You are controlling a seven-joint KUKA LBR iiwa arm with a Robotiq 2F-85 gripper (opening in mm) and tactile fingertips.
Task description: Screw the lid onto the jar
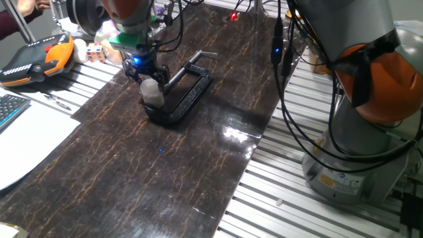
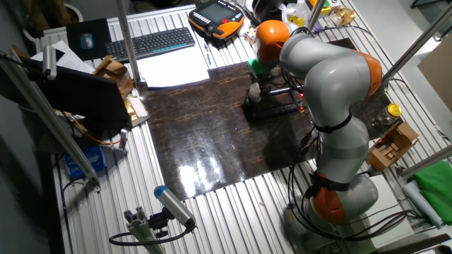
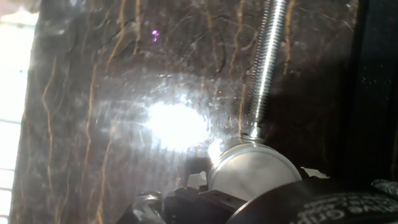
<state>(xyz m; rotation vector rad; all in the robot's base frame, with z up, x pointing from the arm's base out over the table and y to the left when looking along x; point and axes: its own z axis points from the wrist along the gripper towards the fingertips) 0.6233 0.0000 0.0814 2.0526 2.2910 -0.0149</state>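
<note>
The jar (image 1: 153,94) is small and whitish and stands upright in the mouth of a black C-clamp (image 1: 190,92) on the dark mat. The lid (image 3: 252,169) sits on top of it as a pale round disc, with the clamp's threaded screw (image 3: 267,62) ending at its rim. My gripper (image 1: 151,80) points straight down over the jar, its dark fingers (image 3: 323,208) against the lid's sides. In the other fixed view the jar still shows at the gripper (image 2: 256,90), in the clamp (image 2: 275,110).
An orange teach pendant (image 1: 33,56), a keyboard (image 1: 8,109) and white paper (image 1: 26,142) lie left of the mat. A colour cube (image 1: 94,53) sits behind my hand. A yellow-lidded jar (image 2: 393,111) stands far off, beside the arm's base (image 2: 339,204).
</note>
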